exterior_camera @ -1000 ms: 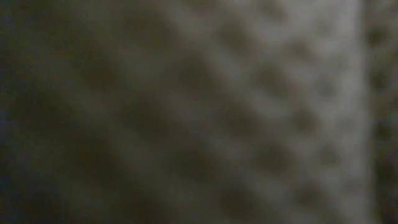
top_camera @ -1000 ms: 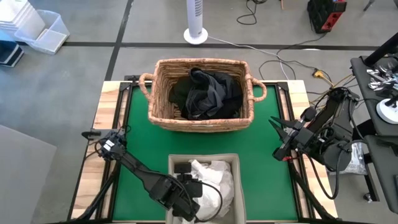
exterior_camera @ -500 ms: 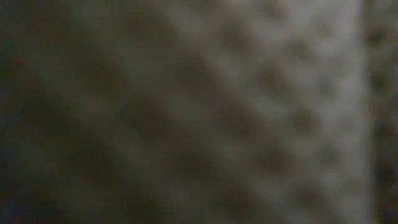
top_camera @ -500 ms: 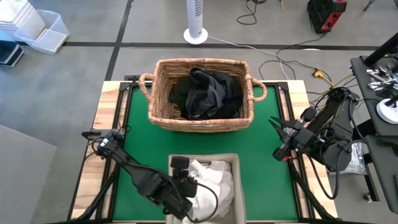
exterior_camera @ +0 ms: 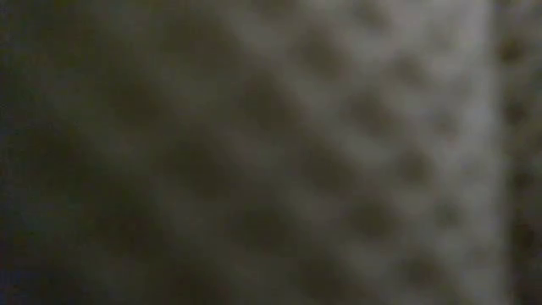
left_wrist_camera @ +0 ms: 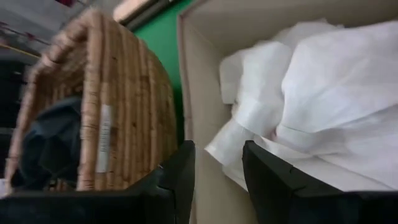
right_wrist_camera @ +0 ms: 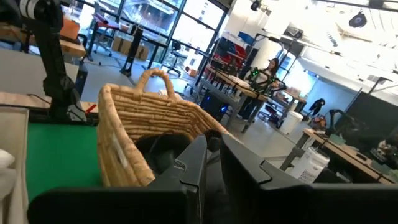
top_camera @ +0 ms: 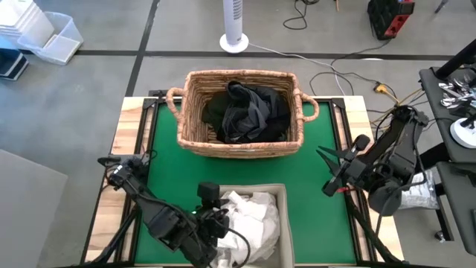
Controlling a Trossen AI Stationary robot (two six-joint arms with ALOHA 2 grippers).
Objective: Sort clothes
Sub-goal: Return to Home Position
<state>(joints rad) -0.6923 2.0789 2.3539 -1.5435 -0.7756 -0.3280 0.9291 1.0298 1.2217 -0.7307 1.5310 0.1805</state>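
White clothes lie heaped in a beige box at the table's near middle. Dark clothes fill a wicker basket at the far middle. My left gripper hovers open over the box's left rim with nothing between its fingers, pointing slantwise down at the white heap. My right gripper is shut and empty, held level above the mat's right edge and pointing toward the basket.
The green mat covers the table between and beside the two containers. The low view is filled by a blurred woven surface close to the camera. Beyond the table stand a white fan, cables, and benches where a person sits far off.
My left gripper has risen from the white heap and drawn back toward the box's left rim, rolling as it went; its fingers keep the same gap. The white clothes stay in the box. My right gripper has sunk a little.
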